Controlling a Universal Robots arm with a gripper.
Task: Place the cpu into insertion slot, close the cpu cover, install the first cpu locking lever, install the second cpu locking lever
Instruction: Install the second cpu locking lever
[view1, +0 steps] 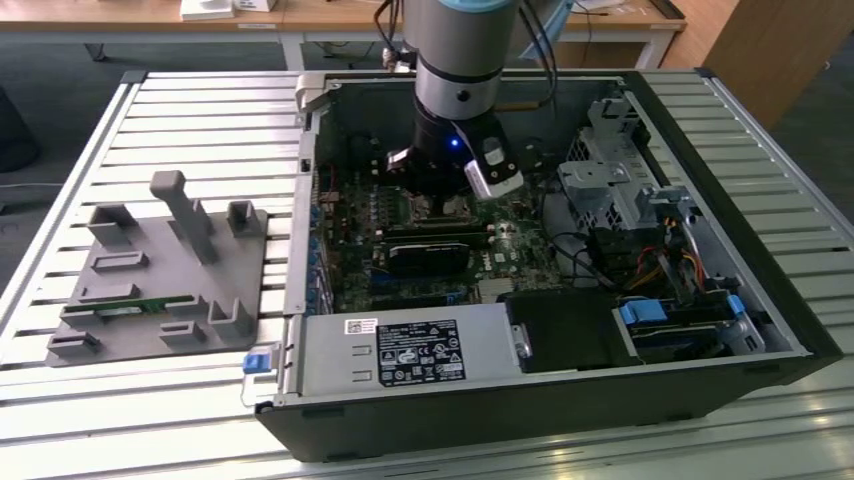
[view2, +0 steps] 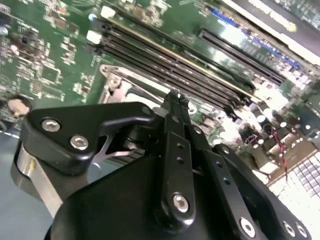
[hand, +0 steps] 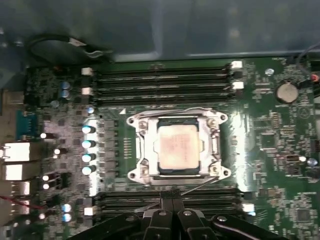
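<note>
In the first wrist view the cpu, a dull silver square, lies in the insertion slot, of which just a dark rim shows around the chip. The silvery cpu cover lies flat around it. A thin wire lever runs from the socket's corner toward my gripper, whose black fingertips are pressed together beside the socket edge. I cannot tell if they pinch the lever. In the second wrist view the gripper tip is down by the cover's corner. The exterior view shows the gripper low inside the computer case.
Long black memory slots flank the socket on both sides. A black graphics card lies just in front of the gripper, with drive cages at the exterior view's right. A grey fixture stands on the slatted table at the left.
</note>
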